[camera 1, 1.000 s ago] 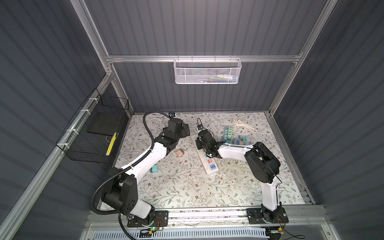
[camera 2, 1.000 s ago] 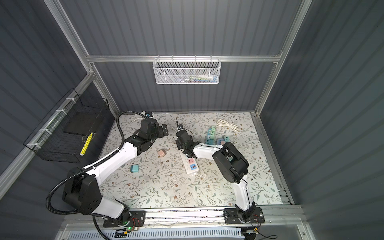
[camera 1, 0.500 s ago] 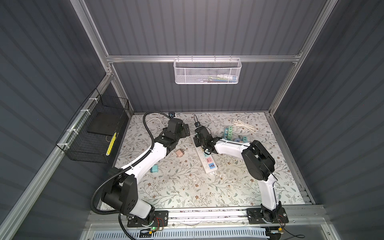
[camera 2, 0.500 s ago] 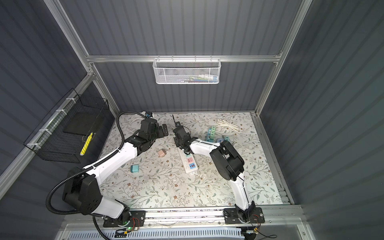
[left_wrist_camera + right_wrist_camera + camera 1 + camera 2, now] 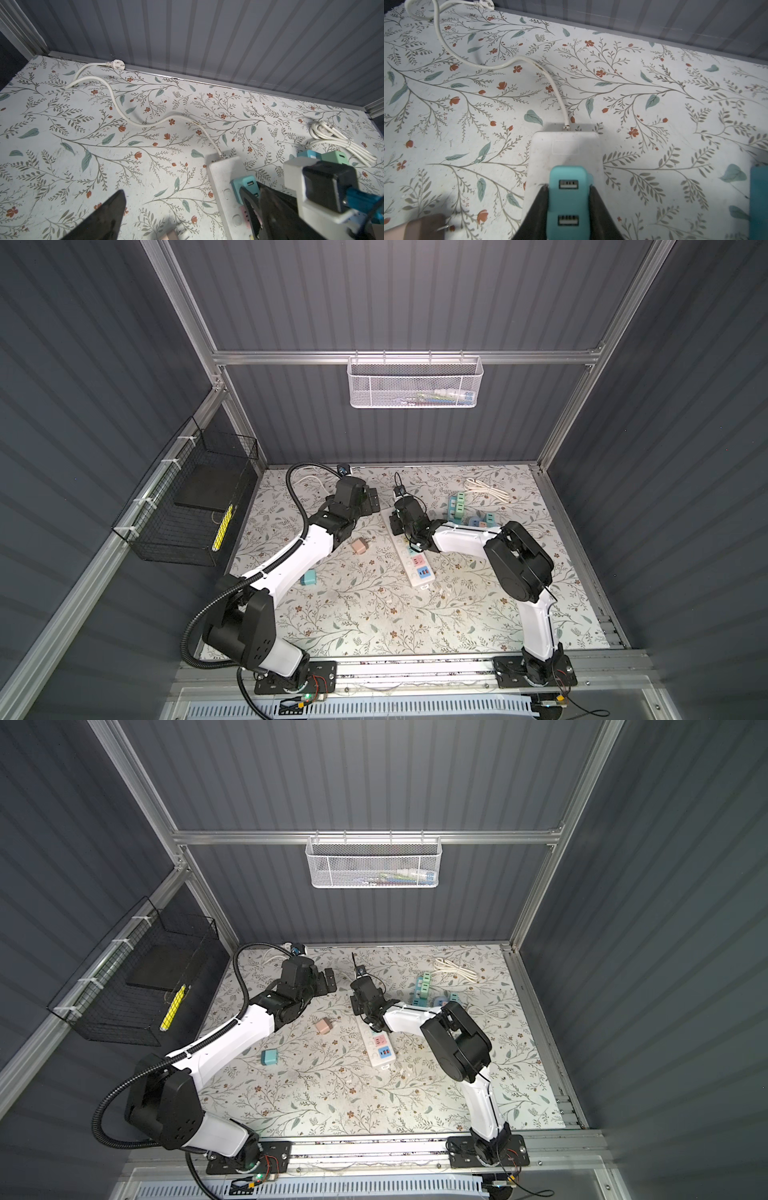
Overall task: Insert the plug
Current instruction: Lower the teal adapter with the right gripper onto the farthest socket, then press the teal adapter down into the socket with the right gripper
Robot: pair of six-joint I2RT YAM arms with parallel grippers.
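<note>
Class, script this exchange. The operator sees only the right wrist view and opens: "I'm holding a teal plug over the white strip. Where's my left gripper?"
Observer: Your left gripper hangs open and empty beside the power strip's cord end.
Operator: Are other sockets taken?
Observer: A pink socket and a blue socket sit empty on the strip's opposite end.
Operator: Any spare plugs loose?
Observer: A loose teal plug lies on the mat beside the left arm.

You can read no text, label, brand or number on the power strip [image 5: 565, 149], the teal plug [image 5: 568, 199] or elsewhere.
</note>
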